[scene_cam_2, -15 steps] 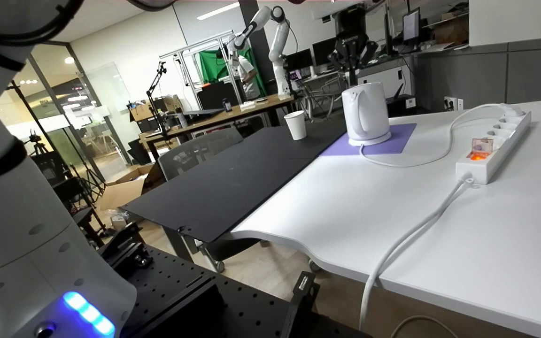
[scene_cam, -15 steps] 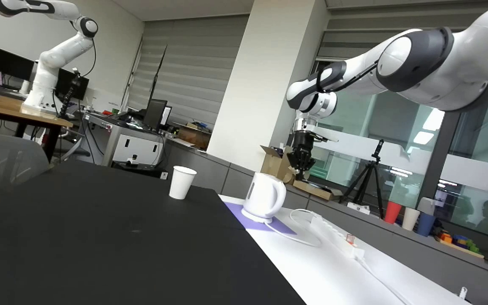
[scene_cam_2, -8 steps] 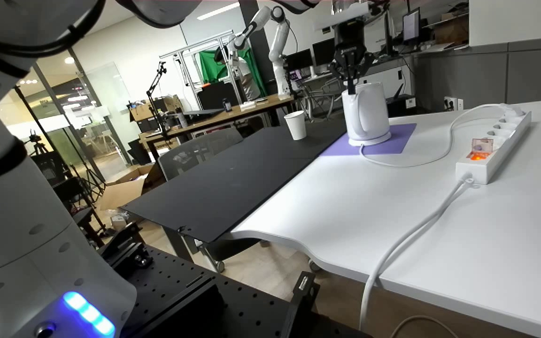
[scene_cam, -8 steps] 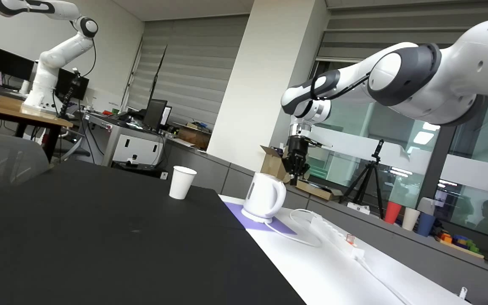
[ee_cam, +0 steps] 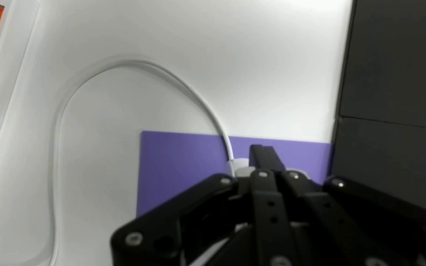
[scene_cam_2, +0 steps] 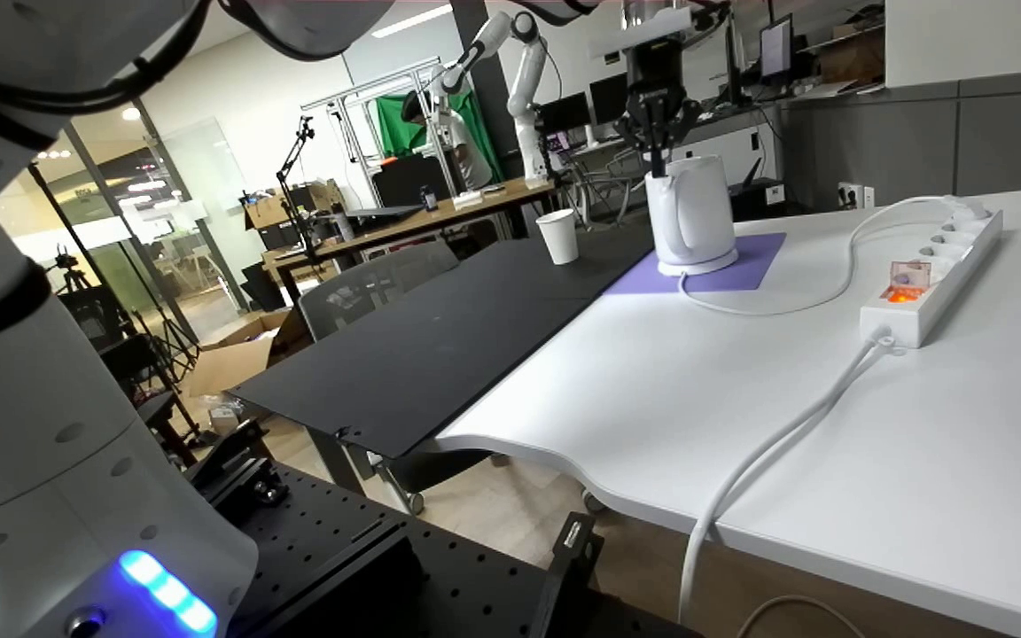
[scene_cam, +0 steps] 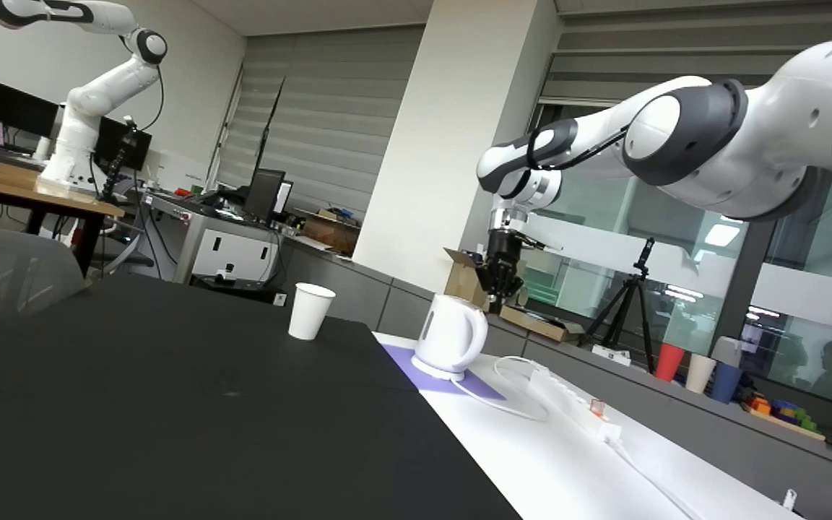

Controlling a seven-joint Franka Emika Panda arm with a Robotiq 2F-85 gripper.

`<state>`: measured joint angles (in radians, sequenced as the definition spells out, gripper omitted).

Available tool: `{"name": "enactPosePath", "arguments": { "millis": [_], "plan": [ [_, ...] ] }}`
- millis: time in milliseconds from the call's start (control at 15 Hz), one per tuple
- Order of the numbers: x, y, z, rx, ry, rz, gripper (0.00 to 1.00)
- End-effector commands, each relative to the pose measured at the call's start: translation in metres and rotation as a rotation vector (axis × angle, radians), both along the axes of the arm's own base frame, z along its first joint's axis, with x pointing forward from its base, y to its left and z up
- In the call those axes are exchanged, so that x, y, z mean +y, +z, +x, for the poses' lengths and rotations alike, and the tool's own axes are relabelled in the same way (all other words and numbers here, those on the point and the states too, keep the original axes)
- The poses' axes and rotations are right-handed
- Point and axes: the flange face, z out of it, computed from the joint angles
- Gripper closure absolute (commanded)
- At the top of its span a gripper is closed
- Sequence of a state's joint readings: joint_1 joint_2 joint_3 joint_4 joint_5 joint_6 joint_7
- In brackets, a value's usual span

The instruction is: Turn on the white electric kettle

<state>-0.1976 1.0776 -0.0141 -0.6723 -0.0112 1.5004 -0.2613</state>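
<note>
The white electric kettle (scene_cam: 448, 336) stands upright on a purple mat (scene_cam: 484, 388), with its side handle towards the robot. It also shows in an exterior view (scene_cam_2: 704, 208). In the wrist view only small white parts of the kettle (ee_cam: 244, 171) show; the gripper hides the rest. My gripper (ee_cam: 266, 151) points down with its fingers together and nothing visible between them. In an exterior view the gripper (scene_cam_2: 658, 168) overlaps the kettle's upper edge near the handle top. In an exterior view the gripper (scene_cam: 494, 305) is just beside the handle top. I cannot tell whether it touches. The switch is not discernible.
A white cup (scene_cam_2: 558, 237) stands on the black board (scene_cam_2: 440, 337) beside the kettle. A power strip (scene_cam_2: 954, 266) with a lit orange switch lies on the white table (scene_cam_2: 652, 390). The kettle's white cord (ee_cam: 183, 83) loops across the table to the strip.
My gripper has moved down and closer to the kettle's handle top, mostly in the first half second, then only slightly. It stays shut. The kettle has not moved.
</note>
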Motion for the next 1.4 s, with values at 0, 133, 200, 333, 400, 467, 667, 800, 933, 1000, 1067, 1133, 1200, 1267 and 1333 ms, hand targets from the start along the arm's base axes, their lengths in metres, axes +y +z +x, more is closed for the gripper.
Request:
{"name": "enactPosePath", "arguments": {
  "millis": [0, 133, 200, 333, 400, 467, 667, 800, 933, 1000, 1067, 1133, 1200, 1267, 1333],
  "plan": [
    [-0.001, 0.004, 0.004, -0.023, -0.005, 0.025, 1.00],
    [-0.001, 0.002, 0.005, -0.031, -0.007, 0.035, 1.00],
    [-0.001, 0.002, 0.006, -0.035, -0.009, 0.035, 1.00],
    [-0.002, 0.000, 0.008, -0.054, -0.016, 0.036, 1.00],
    [-0.002, 0.000, 0.010, -0.064, -0.018, 0.033, 1.00],
    [-0.002, 0.000, 0.011, -0.078, -0.018, 0.033, 1.00],
    [-0.003, 0.001, 0.016, -0.118, -0.020, 0.040, 1.00],
    [-0.004, 0.000, 0.018, -0.131, -0.025, 0.045, 1.00],
    [-0.005, 0.000, 0.018, -0.133, -0.032, 0.051, 1.00],
    [-0.006, 0.000, 0.017, -0.136, -0.038, 0.059, 1.00],
    [-0.007, 0.000, 0.017, -0.138, -0.045, 0.064, 1.00],
    [-0.008, 0.001, 0.017, -0.140, -0.049, 0.069, 1.00],
    [-0.009, 0.001, 0.017, -0.146, -0.059, 0.076, 1.00],
    [-0.010, 0.002, 0.018, -0.155, -0.069, 0.078, 1.00],
    [-0.012, 0.004, 0.020, -0.173, -0.083, 0.075, 1.00]
  ]
}}
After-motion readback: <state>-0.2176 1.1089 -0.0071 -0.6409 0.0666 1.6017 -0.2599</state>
